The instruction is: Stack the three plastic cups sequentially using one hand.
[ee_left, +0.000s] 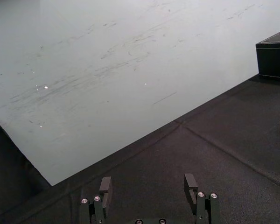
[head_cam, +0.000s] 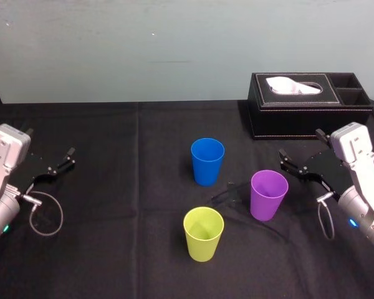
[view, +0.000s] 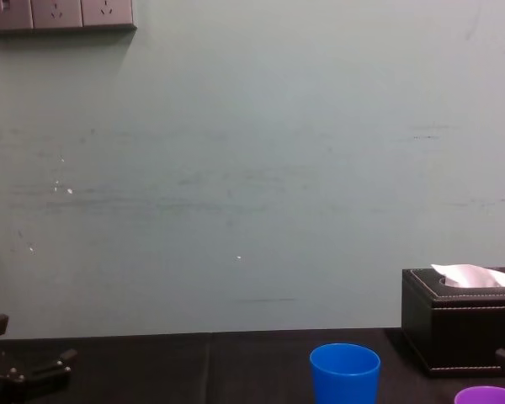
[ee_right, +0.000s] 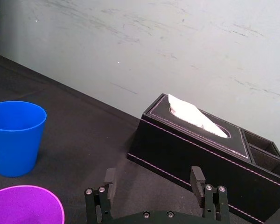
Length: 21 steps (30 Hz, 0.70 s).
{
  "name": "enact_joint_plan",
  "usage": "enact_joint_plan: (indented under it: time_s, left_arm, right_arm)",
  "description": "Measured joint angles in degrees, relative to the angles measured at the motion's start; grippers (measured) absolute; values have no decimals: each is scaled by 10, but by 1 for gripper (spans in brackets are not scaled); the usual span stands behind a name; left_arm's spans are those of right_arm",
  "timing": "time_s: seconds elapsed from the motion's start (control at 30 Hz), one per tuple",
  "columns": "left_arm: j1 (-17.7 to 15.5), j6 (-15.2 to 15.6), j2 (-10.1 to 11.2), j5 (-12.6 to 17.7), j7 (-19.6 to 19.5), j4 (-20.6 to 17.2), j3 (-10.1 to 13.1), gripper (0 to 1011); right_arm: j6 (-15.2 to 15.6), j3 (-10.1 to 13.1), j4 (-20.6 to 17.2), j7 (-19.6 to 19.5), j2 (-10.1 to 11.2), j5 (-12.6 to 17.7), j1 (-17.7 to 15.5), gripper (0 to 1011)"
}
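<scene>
Blue cup (head_cam: pixel 207 162), purple cup (head_cam: pixel 268 195), yellow-green cup (head_cam: pixel 203 233) stand empty — left pincer (ee_left: pixel 148 184), right pincer (ee_right: pixel 153 176) spread.

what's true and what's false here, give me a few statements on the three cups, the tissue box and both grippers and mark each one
1. The bright blue tapered plastic cup, the purple plastic cup and the yellow-green plastic cup all stand upright and apart. True.
2. The right gripper is shut on the purple plastic cup. False: it is open, apart from that cup, holding nothing.
3. The black tissue box stands at the far right of the black-clothed table. True.
4. The left gripper hovers over the yellow-green plastic cup. False: it is open at the far left, away from all three cups.
</scene>
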Motion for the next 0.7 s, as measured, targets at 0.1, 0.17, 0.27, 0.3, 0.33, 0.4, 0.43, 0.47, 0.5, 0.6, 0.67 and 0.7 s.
enact_joint_plan:
  time_s: [0.1, 0.17, 0.27, 0.3, 0.33, 0.4, 0.43, 0.47, 0.5, 0.6, 0.67, 0.7]
  left_arm:
    - [0, 0, 0, 0, 0, 0, 0, 1010]
    - [0, 0, 0, 0, 0, 0, 0, 1010]
    - [0, 0, 0, 0, 0, 0, 0, 1010]
    - [0, 0, 0, 0, 0, 0, 0, 1010]
    - [0, 0, 0, 0, 0, 0, 0, 1010]
    - [0, 0, 0, 0, 0, 0, 0, 1010]
    - [0, 0, 0, 0, 0, 0, 0, 1010]
    - [0, 0, 0, 0, 0, 0, 0, 1010]
    - [0, 0, 0, 0, 0, 0, 0, 1010]
    - [0, 0, 0, 0, 0, 0, 0, 1010]
    - [0, 0, 0, 0, 0, 0, 0, 1010]
    - [0, 0, 0, 0, 0, 0, 0, 1010]
  right_arm:
    - [0, 0, 0, 0, 0, 0, 0, 1003]
    - [0, 0, 0, 0, 0, 0, 0, 1003]
    - [0, 0, 0, 0, 0, 0, 0, 1003]
    - [0, 0, 0, 0, 0, 0, 0, 1003]
    - [0, 0, 0, 0, 0, 0, 0, 1003]
    - [0, 0, 0, 0, 0, 0, 0, 1003]
    - [0, 0, 0, 0, 0, 0, 0, 1003]
    - [0, 0, 0, 0, 0, 0, 0, 1003]
    - [0, 0, 0, 0, 0, 0, 0, 1003]
    - [0, 0, 0, 0, 0, 0, 0, 1003]
    - [0, 0, 0, 0, 0, 0, 0, 1003]
    - [0, 0, 0, 0, 0, 0, 0, 1003]
